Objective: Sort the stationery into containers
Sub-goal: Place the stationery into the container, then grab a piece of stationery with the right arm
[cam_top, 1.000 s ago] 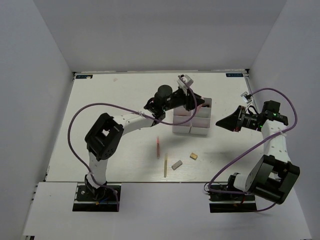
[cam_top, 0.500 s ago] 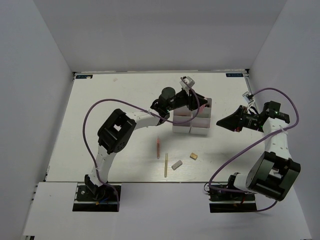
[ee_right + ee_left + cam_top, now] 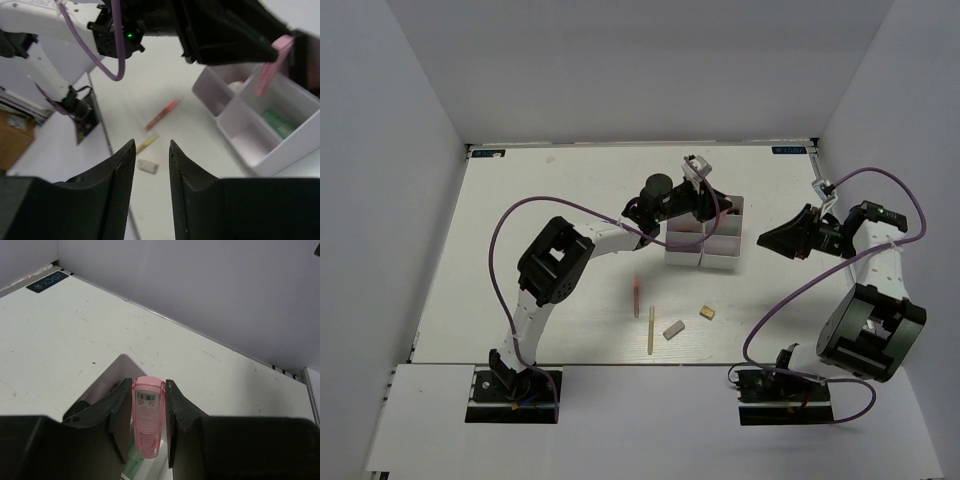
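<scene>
Left hand (image 3: 147,386) clamps the pink marker (image 3: 148,417) over the containers (image 3: 720,263), far half of the counter (image 3: 540,200). Right hand (image 3: 150,150) parted, empty. Marker judged light, rigid, slick; grip mid-barrel.

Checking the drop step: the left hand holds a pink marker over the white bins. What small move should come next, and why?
Probably lower the left hand a little, then open it: the pink marker is clamped between its fingers, hanging over the open bins, and one bin beneath holds a green item.
</scene>
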Action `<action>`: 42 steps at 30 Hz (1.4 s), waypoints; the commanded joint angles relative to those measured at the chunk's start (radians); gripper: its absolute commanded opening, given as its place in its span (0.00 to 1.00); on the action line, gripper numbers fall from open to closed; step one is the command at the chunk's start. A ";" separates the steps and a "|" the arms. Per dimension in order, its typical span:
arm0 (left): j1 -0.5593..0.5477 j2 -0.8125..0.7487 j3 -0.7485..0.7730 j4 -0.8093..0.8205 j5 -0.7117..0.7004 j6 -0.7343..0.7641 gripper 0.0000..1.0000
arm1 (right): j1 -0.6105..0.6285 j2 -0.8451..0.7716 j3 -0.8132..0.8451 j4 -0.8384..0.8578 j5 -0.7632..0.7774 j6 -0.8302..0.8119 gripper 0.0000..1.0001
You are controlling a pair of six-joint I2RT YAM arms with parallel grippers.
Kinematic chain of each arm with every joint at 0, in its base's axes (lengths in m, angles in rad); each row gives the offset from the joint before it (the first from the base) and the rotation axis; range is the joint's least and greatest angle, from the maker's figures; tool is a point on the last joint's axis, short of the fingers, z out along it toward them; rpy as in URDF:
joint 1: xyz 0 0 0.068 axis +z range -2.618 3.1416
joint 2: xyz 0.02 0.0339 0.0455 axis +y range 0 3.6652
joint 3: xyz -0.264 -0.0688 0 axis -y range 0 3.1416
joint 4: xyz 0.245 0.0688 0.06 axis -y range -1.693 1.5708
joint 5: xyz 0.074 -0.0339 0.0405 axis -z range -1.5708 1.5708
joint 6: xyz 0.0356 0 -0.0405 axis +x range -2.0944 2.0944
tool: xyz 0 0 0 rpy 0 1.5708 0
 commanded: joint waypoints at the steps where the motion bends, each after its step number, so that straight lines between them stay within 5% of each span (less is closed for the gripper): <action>1: 0.000 -0.002 0.026 -0.034 -0.015 0.044 0.32 | -0.010 0.041 0.078 -0.304 -0.042 -0.283 0.37; 12: -0.005 -0.022 0.026 -0.082 -0.035 0.067 0.68 | -0.010 -0.017 0.104 -0.363 -0.028 -0.327 0.42; 18: -0.010 -0.094 -0.036 -0.044 -0.029 0.048 0.68 | -0.008 -0.045 0.110 -0.372 -0.010 -0.350 0.46; 22: -0.040 -0.310 -0.171 -0.060 -0.006 0.060 0.57 | 0.033 -0.117 0.115 -0.247 0.084 -0.196 0.48; 23: -0.056 -0.353 -0.199 -0.129 -0.004 0.088 0.42 | 0.044 -0.150 0.110 -0.121 0.122 -0.131 0.48; 26: -0.106 -0.577 -0.323 -0.478 -0.133 0.155 0.26 | 0.116 -0.288 0.038 0.230 0.375 0.128 0.45; 28: -0.131 -0.711 -0.328 -0.771 -0.367 0.134 0.21 | 0.206 -0.368 0.006 0.340 0.637 0.266 0.39; 29: -0.125 -0.729 -0.299 -1.073 -0.432 0.054 0.24 | 0.228 -0.370 0.017 0.432 0.753 0.284 0.39; 33: -0.080 -0.859 -0.346 -1.458 -0.803 -0.073 0.63 | 0.396 -0.293 0.121 0.541 1.162 0.401 0.42; 35: -0.063 -0.904 -0.397 -1.527 -0.845 -0.090 0.78 | 0.479 -0.289 0.106 0.603 1.356 0.410 0.59; 36: -0.059 -0.983 -0.481 -1.544 -0.863 -0.102 0.86 | 0.495 -0.286 0.087 0.678 1.511 0.394 0.76; 37: -0.047 -1.010 -0.504 -1.556 -0.854 -0.107 0.88 | 0.511 -0.289 0.051 0.721 1.547 0.382 0.91; 40: 0.062 -1.130 -0.598 -1.570 -0.793 -0.130 0.93 | 0.582 -0.272 0.044 0.830 1.580 0.340 0.91; 41: 0.110 -1.172 -0.615 -1.570 -0.744 -0.134 0.93 | 0.582 -0.231 0.107 0.803 1.514 0.357 0.91; 42: 0.133 -1.209 -0.642 -1.550 -0.716 -0.134 0.93 | 0.584 -0.209 0.151 0.581 1.324 0.382 0.91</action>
